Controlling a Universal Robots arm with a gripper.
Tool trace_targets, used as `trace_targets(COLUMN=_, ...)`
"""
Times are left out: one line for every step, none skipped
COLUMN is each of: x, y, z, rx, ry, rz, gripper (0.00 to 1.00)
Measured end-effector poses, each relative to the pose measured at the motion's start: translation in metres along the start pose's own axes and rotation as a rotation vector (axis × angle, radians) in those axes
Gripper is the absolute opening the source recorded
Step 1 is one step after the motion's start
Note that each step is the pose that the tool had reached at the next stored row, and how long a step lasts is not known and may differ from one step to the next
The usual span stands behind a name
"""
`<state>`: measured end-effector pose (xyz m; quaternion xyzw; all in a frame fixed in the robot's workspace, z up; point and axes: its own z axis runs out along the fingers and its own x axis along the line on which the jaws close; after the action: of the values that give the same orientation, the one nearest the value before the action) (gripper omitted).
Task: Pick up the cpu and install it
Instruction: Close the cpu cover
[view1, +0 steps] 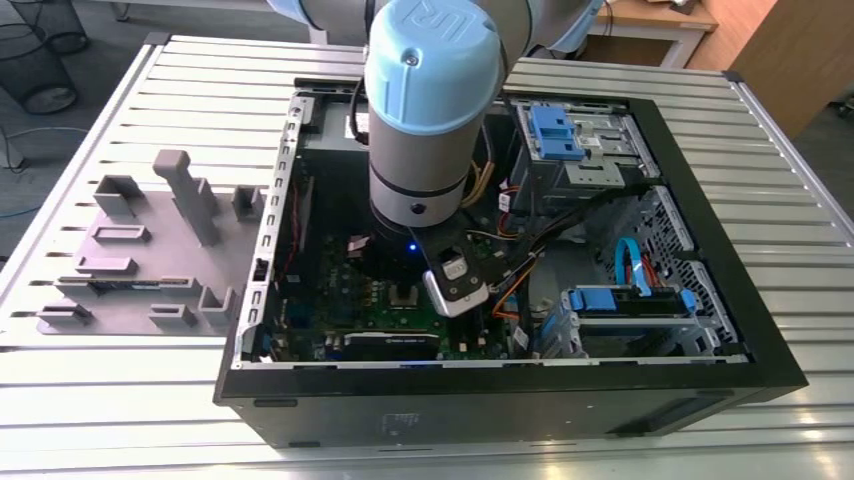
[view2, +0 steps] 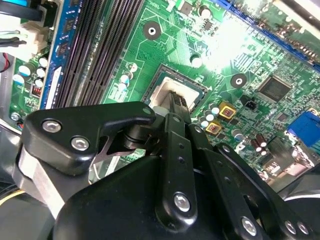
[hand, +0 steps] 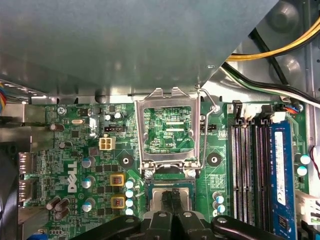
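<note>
Gripper (hand: 173, 200) down over the cpu (hand: 156, 200) in its socket on the green board (hand: 215, 145)

In both wrist views the black fingers stand almost together, only a slit between them, tips over the middle of the pale cpu (view2: 159, 94); whether they touch it I cannot tell; the cpu lies flat inside the socket, just beside the raised metal socket frame (hand: 167, 95); in the exterior view the arm reaches down into the open computer case (view1: 534, 400) on the slatted surface (view1: 200, 80).
</note>
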<state>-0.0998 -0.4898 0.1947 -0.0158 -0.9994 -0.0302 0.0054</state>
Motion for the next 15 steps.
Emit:
trace_targets(x=0.0, y=0.0, z=0.0, rx=0.0, ry=0.0, rz=0.0, gripper=0.11)
trace_targets(x=0.0, y=0.0, z=0.0, rx=0.0, ry=0.0, rz=0.0, gripper=0.11)
trace_targets(x=0.0, y=0.0, z=0.0001, rx=0.0, ry=0.0, rz=0.0, gripper=0.11)
trace_targets(x=0.0001, y=0.0, z=0.0001, rx=-0.0001, ry=0.0, rz=0.0, gripper=0.11)
trace_targets(x=0.0001, y=0.0, z=0.0001, rx=-0.0001, ry=0.0, rz=0.0, gripper=0.11)
trace_targets(x=0.0001, y=0.0, z=0.0002, rx=-0.0001, ry=0.0, rz=0.0, gripper=0.11)
trace_targets(x=0.0001, y=0.0, z=0.0002, rx=-0.0001, ry=0.0, rz=0.0, gripper=0.11)
trace_targets(x=0.0001, y=0.0, z=0.0002, rx=-0.0001, ry=0.0, rz=0.0, gripper=0.11)
trace_targets(x=0.0001, y=0.0, z=0.0002, rx=-0.0001, ry=0.0, rz=0.0, gripper=0.11)
trace_targets(x=0.0001, y=0.0001, z=0.0001, rx=-0.0003, ry=-0.0001, rz=0.0, gripper=0.11)
trace_targets(x=0.0001, y=0.0002, z=-0.001, rx=-0.0006, ry=-0.0002, rz=0.0, gripper=0.11)
trace_targets(x=0.0002, y=0.0003, z=-0.0033, rx=-0.0004, ry=-0.0002, rz=0.0, gripper=0.11)
trace_targets(x=0.0002, y=0.0004, z=-0.006, rx=-0.0002, ry=-0.0001, rz=0.0, gripper=0.11)
trace_targets(x=0.0002, y=0.0006, z=-0.009, rx=-0.0003, ry=-0.0001, rz=0.0, gripper=0.11)
trace_targets(x=0.0003, y=0.0008, z=-0.012, rx=-0.0003, ry=-0.0001, rz=0.0, gripper=0.11)
